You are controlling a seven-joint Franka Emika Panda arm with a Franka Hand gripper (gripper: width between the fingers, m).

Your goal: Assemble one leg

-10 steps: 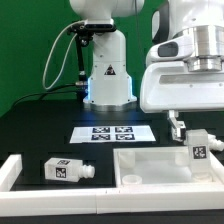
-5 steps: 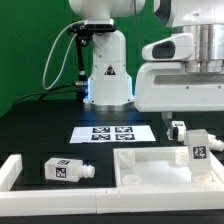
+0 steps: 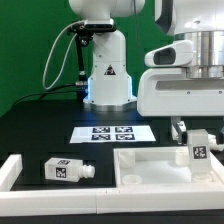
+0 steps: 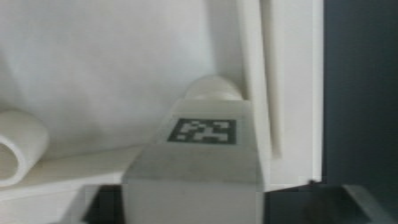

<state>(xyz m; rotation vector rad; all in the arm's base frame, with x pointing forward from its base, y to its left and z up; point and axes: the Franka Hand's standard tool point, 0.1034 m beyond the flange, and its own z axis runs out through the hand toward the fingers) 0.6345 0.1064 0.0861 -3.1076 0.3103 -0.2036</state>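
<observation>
Exterior view shows the hand (image 3: 189, 134) at the exterior view's right, closing on the leg (image 3: 198, 149). The leg stands upright, tag sticker toward the camera, in a corner socket of the white panel (image 3: 150, 172) on the side at the exterior view's right. I judge that this upright posture is chosen so the narrower stub end can point down to a socket in the panel, though the stub itself is hidden.

In the wrist view the same leg fills the middle between the two dark fingers (image 4: 98, 208), and the pale surface of the panel lies behind it. A rounded form (image 4: 15, 148) near the leg may be a socket, but I cannot tell this surely.

A second leg (image 3: 68, 171) lies on its side on the desk (image 3: 40, 125), well apart at the exterior view's left, probably waiting for a later step. The marker board (image 3: 113, 132) lies flat behind the panel. The leg seems already seated, so I think the step in hand is gripping it to screw it in.
</observation>
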